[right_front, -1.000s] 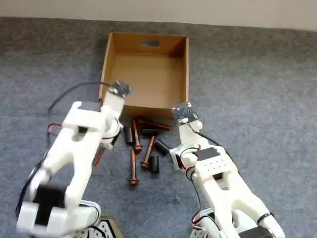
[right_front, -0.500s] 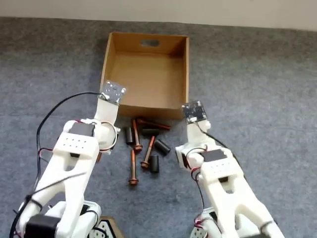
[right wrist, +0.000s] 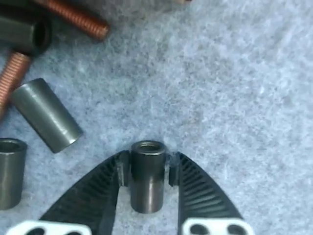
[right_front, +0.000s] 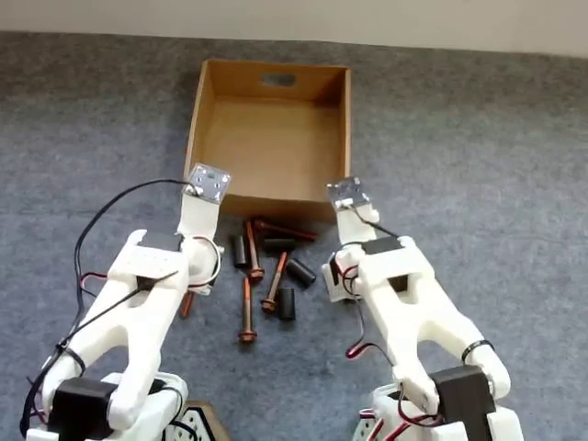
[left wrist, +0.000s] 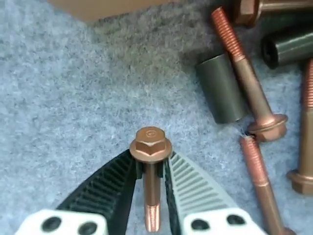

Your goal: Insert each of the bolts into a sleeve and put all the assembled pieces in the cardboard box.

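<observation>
Grey carpet covers the surface (right_front: pixel 478 138). A copper bolt (left wrist: pixel 150 147) sits clamped in the left pincer (left wrist: pixel 151 164); a dark sleeve (right wrist: pixel 146 176) stands between the part-open fingers of the right pincer (right wrist: pixel 146 161). Loose bolts and sleeves (right_front: pixel 274 280) lie between them, just on the near side of the open cardboard box (right_front: pixel 196 119).

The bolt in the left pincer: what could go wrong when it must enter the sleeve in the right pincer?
1. The bolt sits in the left pincer with its head at the fingertips and its thread sticking out free, so the thread may tilt against the sleeve.
2. The right pincer has yet to grip the round sleeve by its sides; a push could make it slip.
3. The loose bolts lie close by and may be knocked.
</observation>
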`<act>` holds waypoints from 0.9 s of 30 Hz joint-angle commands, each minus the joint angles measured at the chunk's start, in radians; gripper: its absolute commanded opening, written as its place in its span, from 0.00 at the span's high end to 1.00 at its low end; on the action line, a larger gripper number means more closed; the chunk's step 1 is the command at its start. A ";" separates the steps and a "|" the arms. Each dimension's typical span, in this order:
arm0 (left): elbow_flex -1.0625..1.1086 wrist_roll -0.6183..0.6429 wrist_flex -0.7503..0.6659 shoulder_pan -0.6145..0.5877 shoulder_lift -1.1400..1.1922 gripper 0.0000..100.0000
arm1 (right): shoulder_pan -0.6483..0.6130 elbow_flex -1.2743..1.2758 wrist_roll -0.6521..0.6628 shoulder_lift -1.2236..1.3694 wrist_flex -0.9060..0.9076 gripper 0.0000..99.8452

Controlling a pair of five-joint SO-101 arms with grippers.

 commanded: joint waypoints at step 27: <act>0.008 0.006 -0.028 0.005 -0.005 0.99 | -0.002 -0.193 0.077 0.254 0.087 0.89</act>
